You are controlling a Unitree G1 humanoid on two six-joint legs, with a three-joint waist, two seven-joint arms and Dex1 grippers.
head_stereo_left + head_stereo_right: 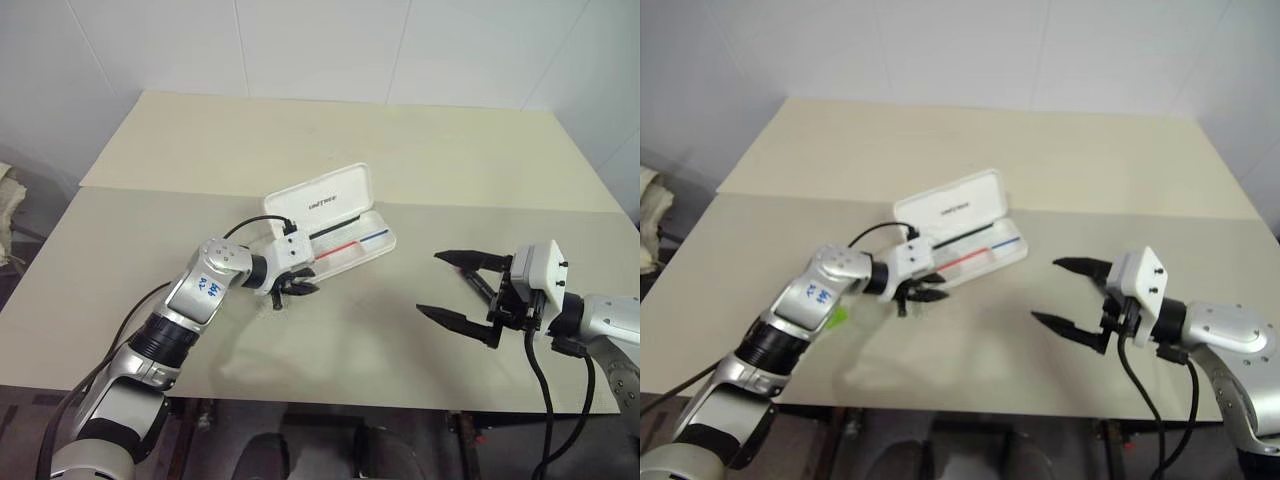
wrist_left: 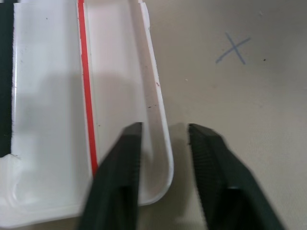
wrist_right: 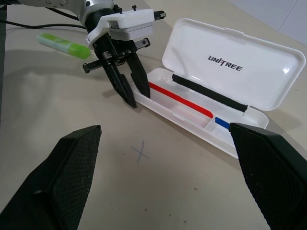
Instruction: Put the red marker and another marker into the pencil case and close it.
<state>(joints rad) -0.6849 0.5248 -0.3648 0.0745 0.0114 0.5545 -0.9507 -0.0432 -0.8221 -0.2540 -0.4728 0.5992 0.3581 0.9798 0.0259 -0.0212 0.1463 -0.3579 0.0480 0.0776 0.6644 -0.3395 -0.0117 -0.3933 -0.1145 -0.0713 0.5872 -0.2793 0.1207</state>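
Lying open near the middle of the table (image 1: 480, 170), the pencil case (image 1: 350, 248) runs its long axis diagonally, from its near-left end by the left gripper (image 1: 294, 290) up toward the far right. It is white hard plastic with rounded corners; the hinged lid (image 3: 235, 67) stands up along the far side, with black lettering on its inner face. Inside the tray run a thin red line (image 3: 180, 99) and a short blue line (image 3: 221, 123), end to end along the case, with a black strip (image 3: 208, 97) behind them at the foot of the lid.

The left gripper points down at the near-left end of the case. Its fingers (image 2: 120, 167) stand a little apart, one over the tray's inside and the other outside over the table, with the case's front wall between them; they hold nothing.

The light green marker (image 3: 64, 43) lies flat on the table behind the left wrist, apart from the case, its long axis roughly parallel to it.

The right gripper (image 1: 462, 290) hovers over the table to the right of the case, well apart from it, jaws spread wide and empty. A small pen-drawn cross (image 3: 141, 152) marks the tabletop in front of the case
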